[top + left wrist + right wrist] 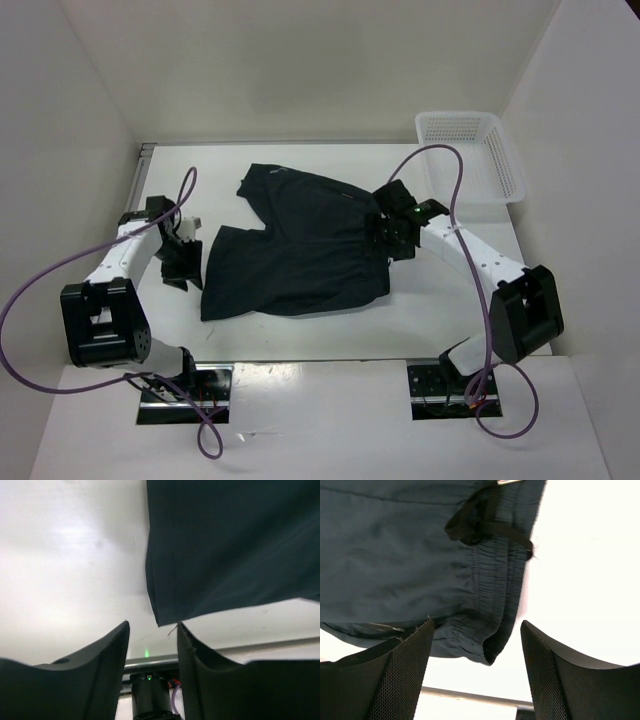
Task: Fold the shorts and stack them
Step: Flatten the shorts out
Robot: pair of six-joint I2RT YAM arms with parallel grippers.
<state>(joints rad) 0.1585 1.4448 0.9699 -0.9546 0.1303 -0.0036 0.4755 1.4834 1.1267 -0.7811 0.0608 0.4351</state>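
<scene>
Dark shorts [295,250] spread flat on the table [300,335].
Left gripper [152,650] and right gripper [477,655] sit at opposite edges, both jaws open.

A robot lab cell: plain white walls [300,60] enclose a white table [300,335].

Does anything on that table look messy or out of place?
Only mildly. The shorts lie crooked, one leg splayed toward the far left, and their drawstring sits in a loose loop. Nothing looks torn or spilled.

Dark navy shorts [300,250], white mesh basket [505,170].
</scene>
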